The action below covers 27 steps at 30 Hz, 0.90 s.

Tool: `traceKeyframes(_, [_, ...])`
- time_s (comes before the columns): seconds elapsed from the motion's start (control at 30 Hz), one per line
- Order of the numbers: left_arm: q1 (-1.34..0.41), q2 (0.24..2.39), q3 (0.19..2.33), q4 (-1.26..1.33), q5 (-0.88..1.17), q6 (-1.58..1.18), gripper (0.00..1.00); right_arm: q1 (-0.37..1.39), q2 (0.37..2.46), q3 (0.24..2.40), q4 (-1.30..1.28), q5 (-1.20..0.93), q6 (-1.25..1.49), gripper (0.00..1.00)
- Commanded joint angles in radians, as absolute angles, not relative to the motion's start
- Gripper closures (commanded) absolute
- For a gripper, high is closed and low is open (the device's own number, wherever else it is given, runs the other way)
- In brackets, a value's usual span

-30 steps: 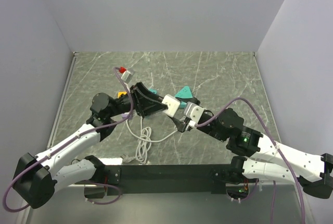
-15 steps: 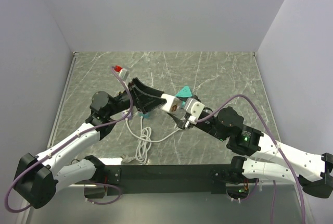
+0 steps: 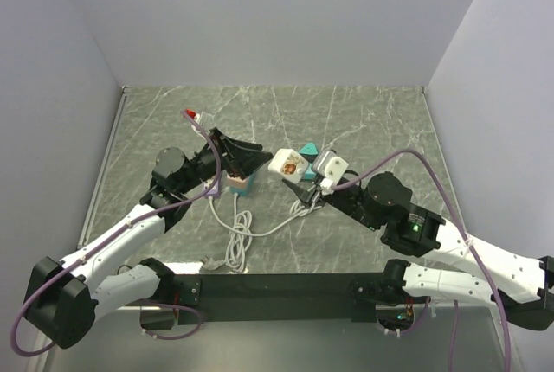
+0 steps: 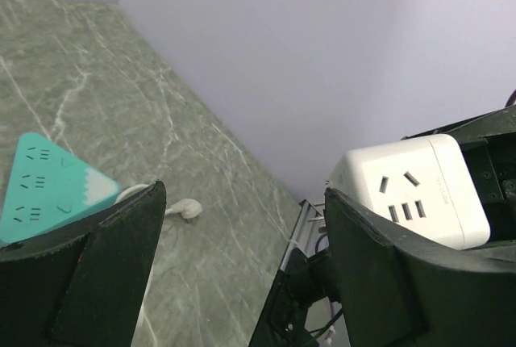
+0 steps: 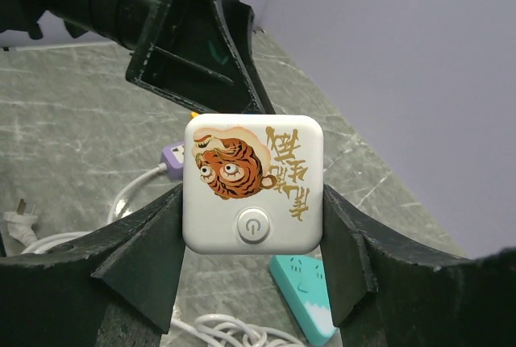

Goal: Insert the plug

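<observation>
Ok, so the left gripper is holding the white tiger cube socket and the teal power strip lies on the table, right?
No: the right gripper holds the white tiger cube socket, as the right wrist view shows. The teal power strip does lie on the table.

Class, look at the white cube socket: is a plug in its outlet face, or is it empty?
Empty: the white cube socket, held by the right end effector, shows only bare slots on that face.

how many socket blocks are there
3 clear: the white cube in the right gripper, a teal triangle on the table behind it, a purple corded block by the left gripper. A teal block by the left gripper may be a fourth; its sockets don't show.
</observation>
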<state>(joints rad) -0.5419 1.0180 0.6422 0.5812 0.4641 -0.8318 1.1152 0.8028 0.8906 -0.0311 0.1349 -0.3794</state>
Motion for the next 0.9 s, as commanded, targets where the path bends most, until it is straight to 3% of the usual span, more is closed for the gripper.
traceKeyframes(0.0, [-0.531,1.005,0.627,0.589,0.416,-0.795,0.15,1.080,0.822,0.942,0.021,0.140,-0.342,1.00])
traceKeyframes(0.43, [-0.483,0.920,0.589,0.472,0.232,-0.686,0.15,0.752,1.035,0.977,0.008,-0.104,-0.270,1.00])
traceKeyframes(0.87, [-0.483,1.034,0.584,0.529,0.275,-0.528,0.20,0.586,1.518,1.247,-0.239,-0.336,-0.351,1.00])
